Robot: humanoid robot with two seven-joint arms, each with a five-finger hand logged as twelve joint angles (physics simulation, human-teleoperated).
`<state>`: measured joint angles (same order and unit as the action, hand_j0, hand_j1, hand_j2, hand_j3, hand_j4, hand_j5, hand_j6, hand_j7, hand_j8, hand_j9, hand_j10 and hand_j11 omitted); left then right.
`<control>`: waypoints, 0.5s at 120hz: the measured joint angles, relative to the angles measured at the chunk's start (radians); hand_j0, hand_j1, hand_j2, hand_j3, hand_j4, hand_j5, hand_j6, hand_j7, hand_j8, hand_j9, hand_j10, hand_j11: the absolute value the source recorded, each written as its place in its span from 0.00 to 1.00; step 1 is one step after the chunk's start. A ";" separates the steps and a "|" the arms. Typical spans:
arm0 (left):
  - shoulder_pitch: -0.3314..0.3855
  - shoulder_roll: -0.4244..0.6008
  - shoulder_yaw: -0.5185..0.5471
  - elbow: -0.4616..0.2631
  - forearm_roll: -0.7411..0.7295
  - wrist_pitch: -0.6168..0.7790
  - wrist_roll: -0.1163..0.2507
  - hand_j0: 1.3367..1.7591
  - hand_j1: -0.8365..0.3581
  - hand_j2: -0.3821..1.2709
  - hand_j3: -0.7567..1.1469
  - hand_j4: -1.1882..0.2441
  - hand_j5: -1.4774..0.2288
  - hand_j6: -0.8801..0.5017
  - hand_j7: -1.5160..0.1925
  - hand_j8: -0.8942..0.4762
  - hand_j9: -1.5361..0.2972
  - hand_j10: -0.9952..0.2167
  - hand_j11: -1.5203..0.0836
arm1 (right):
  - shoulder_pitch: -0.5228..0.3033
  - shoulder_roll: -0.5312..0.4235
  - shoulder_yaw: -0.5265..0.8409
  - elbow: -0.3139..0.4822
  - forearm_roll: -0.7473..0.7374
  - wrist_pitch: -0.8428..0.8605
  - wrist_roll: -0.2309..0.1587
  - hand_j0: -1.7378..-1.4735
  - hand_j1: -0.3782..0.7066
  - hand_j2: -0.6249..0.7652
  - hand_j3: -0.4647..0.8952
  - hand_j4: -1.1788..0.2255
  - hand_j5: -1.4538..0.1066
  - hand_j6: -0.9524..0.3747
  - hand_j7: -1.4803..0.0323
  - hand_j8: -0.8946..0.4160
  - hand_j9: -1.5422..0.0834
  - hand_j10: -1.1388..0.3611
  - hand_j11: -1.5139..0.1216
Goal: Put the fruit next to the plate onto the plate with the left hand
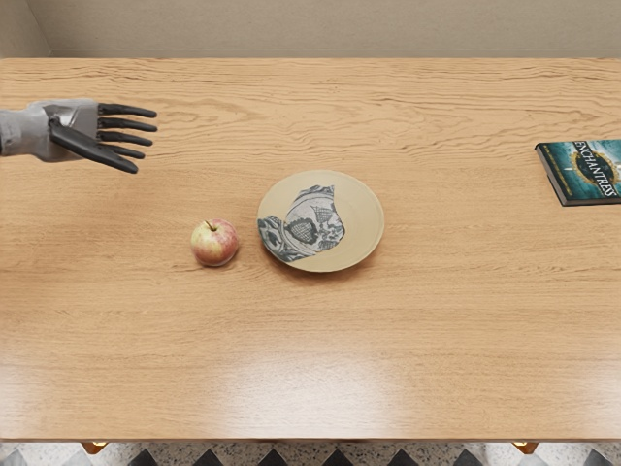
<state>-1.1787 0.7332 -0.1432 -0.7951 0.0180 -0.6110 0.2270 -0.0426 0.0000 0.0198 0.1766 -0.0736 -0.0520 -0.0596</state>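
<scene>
A red and yellow apple (pixel 214 242) stands on the wooden table just left of a round beige plate (pixel 357 209) with a blue-grey pattern. The apple and the plate's rim are slightly apart. My left hand (pixel 124 137) comes in from the left edge, up and to the left of the apple, well away from it. Its dark fingers are stretched out flat and hold nothing. The right arm does not show.
A dark book (pixel 584 171) with a teal cover lies at the table's right edge. The table's front edge runs along the bottom of the view, with a tiled floor below it.
</scene>
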 joint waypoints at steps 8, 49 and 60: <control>0.005 -0.001 -0.001 -0.001 0.000 0.000 0.000 0.76 0.75 0.26 0.40 0.66 0.68 0.46 0.70 0.47 0.66 0.62 0.75 | 0.000 0.000 -0.001 0.000 -0.002 0.000 -0.002 0.30 0.06 0.45 0.34 0.82 0.91 0.70 0.96 0.66 0.93 0.74 0.90; -0.058 0.016 0.008 -0.005 0.116 0.000 0.002 0.76 0.75 0.26 0.40 0.66 0.68 0.46 0.70 0.47 0.66 0.62 0.75 | -0.002 0.000 0.000 0.001 -0.002 0.001 -0.005 0.30 0.06 0.45 0.34 0.82 0.91 0.70 0.96 0.66 0.93 0.74 0.91; -0.104 0.014 0.011 -0.014 0.185 0.000 0.005 0.76 0.75 0.26 0.40 0.66 0.68 0.46 0.70 0.47 0.66 0.62 0.75 | -0.002 0.000 0.000 0.001 -0.002 0.001 -0.005 0.30 0.06 0.45 0.34 0.82 0.91 0.70 0.96 0.66 0.93 0.74 0.91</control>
<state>-1.2830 0.7471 -0.1320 -0.8089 0.2029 -0.6111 0.2316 -0.0446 0.0000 0.0199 0.1781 -0.0752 -0.0506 -0.0644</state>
